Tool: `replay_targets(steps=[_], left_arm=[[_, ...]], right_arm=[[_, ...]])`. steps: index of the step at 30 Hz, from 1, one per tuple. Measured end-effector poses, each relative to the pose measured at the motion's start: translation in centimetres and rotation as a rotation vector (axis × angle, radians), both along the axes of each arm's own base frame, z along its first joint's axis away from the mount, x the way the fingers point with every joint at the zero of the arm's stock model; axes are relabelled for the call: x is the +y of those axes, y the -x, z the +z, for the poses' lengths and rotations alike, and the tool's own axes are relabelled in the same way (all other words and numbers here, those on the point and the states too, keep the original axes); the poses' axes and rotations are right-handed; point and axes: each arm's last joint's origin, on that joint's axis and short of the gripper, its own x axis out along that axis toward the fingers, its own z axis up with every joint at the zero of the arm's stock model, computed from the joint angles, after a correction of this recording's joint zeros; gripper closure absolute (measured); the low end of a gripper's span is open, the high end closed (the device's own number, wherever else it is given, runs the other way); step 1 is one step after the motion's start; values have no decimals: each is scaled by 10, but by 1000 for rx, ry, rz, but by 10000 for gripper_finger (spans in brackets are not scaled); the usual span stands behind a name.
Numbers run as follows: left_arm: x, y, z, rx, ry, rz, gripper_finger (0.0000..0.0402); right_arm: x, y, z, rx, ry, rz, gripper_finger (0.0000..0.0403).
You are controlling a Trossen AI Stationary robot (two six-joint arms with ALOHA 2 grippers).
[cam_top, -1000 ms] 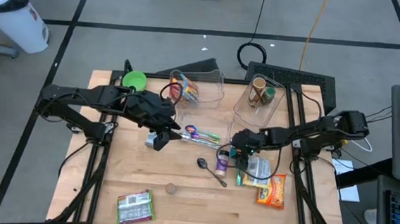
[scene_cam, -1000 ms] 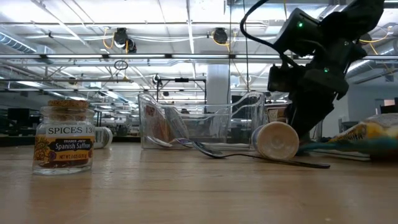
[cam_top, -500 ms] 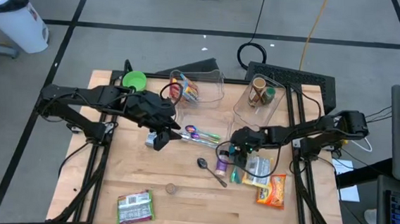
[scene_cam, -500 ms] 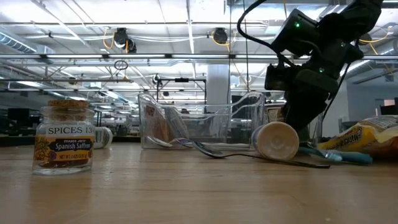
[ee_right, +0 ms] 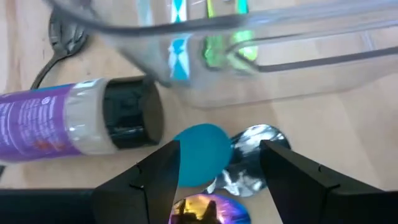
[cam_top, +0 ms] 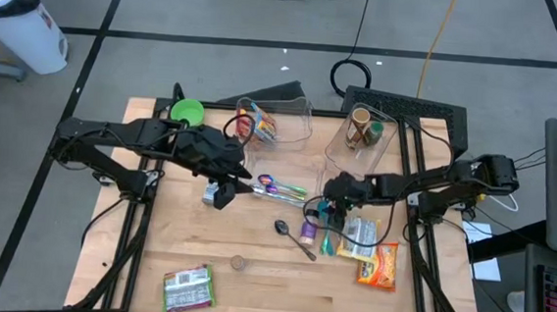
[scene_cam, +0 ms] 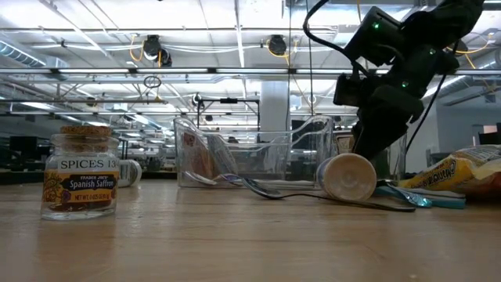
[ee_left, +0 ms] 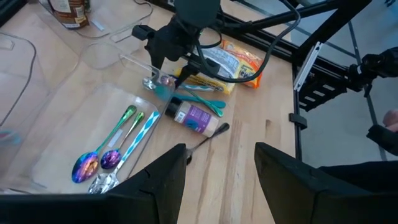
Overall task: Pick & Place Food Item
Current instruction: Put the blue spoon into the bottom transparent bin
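Your right claw (cam_top: 321, 210) reached in low from the table's right side, arm stretched nearly flat, fingers parted with nothing between them. Just under its tips lay a teal spoon (ee_right: 200, 162) and a shiny spoon (ee_right: 250, 144); the purple bottle (ee_right: 74, 124) lay beside them. The snack bag (cam_top: 379, 265) sat back along that arm, near the table's edge. Your left claw (cam_top: 223, 195) hung mid-table, fingers parted, empty.

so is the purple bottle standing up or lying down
Lying down: the purple bottle rests on its side on the table, black cap sideways.
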Motion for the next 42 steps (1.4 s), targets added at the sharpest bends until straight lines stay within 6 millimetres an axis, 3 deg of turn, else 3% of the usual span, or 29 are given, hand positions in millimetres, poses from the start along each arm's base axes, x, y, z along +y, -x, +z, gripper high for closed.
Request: replay_targets(steps=[11, 28, 33, 42], left_arm=[[3, 0, 0, -2, -13, 11, 204], [3, 0, 0, -3, -21, 14, 204], [3, 0, 0, -4, -27, 10, 204], [3, 0, 0, -4, -27, 11, 204]], right_arm=[[-20, 0, -2, 3, 12, -51, 191], [-13, -5, -14, 38, -29, -35, 195], [-13, -5, -14, 39, -45, -23, 230], [-12, -6, -21, 66, -77, -5, 336]])
